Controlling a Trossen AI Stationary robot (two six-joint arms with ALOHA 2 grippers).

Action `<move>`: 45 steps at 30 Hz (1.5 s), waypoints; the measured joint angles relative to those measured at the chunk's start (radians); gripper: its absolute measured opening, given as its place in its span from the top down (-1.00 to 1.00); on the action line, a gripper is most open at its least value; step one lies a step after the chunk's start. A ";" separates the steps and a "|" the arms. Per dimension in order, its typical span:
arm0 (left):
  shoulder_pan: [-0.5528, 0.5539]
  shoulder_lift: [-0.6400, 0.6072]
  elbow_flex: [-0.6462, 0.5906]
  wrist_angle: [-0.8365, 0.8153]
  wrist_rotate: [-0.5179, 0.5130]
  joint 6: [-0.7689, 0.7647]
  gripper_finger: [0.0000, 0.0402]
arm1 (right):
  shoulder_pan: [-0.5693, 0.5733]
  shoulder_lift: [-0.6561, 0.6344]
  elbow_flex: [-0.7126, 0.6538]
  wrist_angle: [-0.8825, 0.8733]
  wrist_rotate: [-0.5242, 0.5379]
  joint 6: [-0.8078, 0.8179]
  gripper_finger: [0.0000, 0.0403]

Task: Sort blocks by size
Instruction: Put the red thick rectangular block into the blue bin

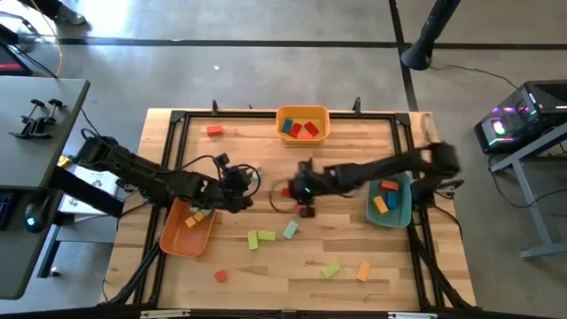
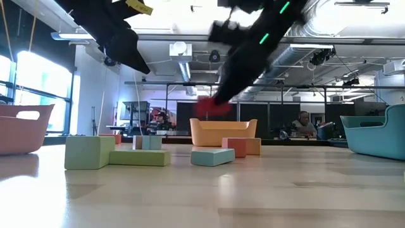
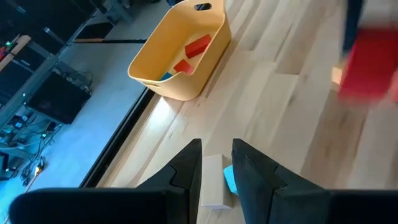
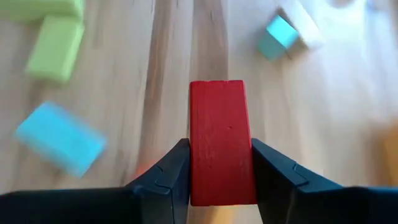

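Observation:
My right gripper (image 4: 221, 149) hangs over the middle of the table (image 1: 297, 189), shut on a red bar-shaped block (image 4: 219, 118). In the low view this block (image 2: 212, 106) is a red blur well above the tabletop. My left gripper (image 3: 216, 152) hovers left of it (image 1: 241, 182), its fingers a narrow gap apart with nothing between them. Through that gap a pale block (image 3: 214, 183) and a teal block (image 3: 229, 177) show, lying flat on the table below. Green (image 1: 252, 239), teal (image 1: 290, 230) and orange (image 1: 363, 270) blocks lie loose on the near half of the table. My right gripper pinches the red block by its two long sides (image 4: 194, 152) between its two fingers. The fingers slant down from the table's right side and lie along the block, whose far end (image 4: 217, 87) sticks out past the fingertips. The block is lifted clear of the table.
A yellow tray (image 1: 303, 135) at the far middle holds red and blue blocks. An orange tray (image 1: 173, 239) stands at the near left and a teal tray (image 1: 400, 213) with blocks at the right. An orange block (image 1: 213, 130) lies far left. A black frame edges the table.

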 joint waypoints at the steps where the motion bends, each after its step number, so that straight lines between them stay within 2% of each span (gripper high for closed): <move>1: -0.005 0.000 0.000 0.000 0.000 0.000 0.63 | 0.032 -0.048 0.001 -0.076 0.055 0.037 0.37; 5: -0.019 0.000 0.000 0.001 -0.003 -0.001 0.63 | 0.158 -0.225 0.001 -0.409 0.250 0.331 0.37; 9: -0.020 0.000 0.000 0.002 -0.003 -0.013 0.63 | 0.295 -0.347 0.001 -0.770 0.363 0.837 0.37; 12: -0.020 0.000 0.000 0.002 -0.022 -0.015 0.63 | 0.385 -0.381 0.001 -1.030 0.386 1.263 0.37; 14: -0.020 0.000 0.000 0.002 -0.031 -0.008 0.63 | 0.432 -0.382 0.001 -1.166 0.380 1.490 0.37; 17: -0.020 0.000 0.000 0.002 -0.032 0.000 0.63 | 0.467 -0.383 -0.037 -1.218 0.308 1.671 0.37; 22: -0.020 0.000 -0.006 0.012 -0.032 0.000 0.63 | 0.443 -0.419 -0.225 -1.143 0.120 1.749 0.37; 28: -0.020 0.000 -0.052 0.057 -0.039 0.023 0.63 | 0.359 -0.526 -0.434 -0.963 0.094 1.723 0.37; 30: -0.020 0.000 -0.071 0.085 -0.039 0.040 0.63 | 0.320 -0.539 -0.407 -0.991 0.096 1.690 0.37; 33: -0.019 0.000 -0.081 0.118 -0.039 0.053 0.63 | 0.265 -0.546 -0.393 -0.971 0.171 1.593 0.37; 38: -0.018 0.000 -0.084 0.127 -0.051 0.088 0.63 | 0.118 -0.535 -0.399 -0.960 0.131 1.457 0.37; 45: -0.018 0.000 -0.084 0.162 -0.053 0.127 0.63 | -0.046 -0.534 -0.490 -0.821 0.054 1.295 0.37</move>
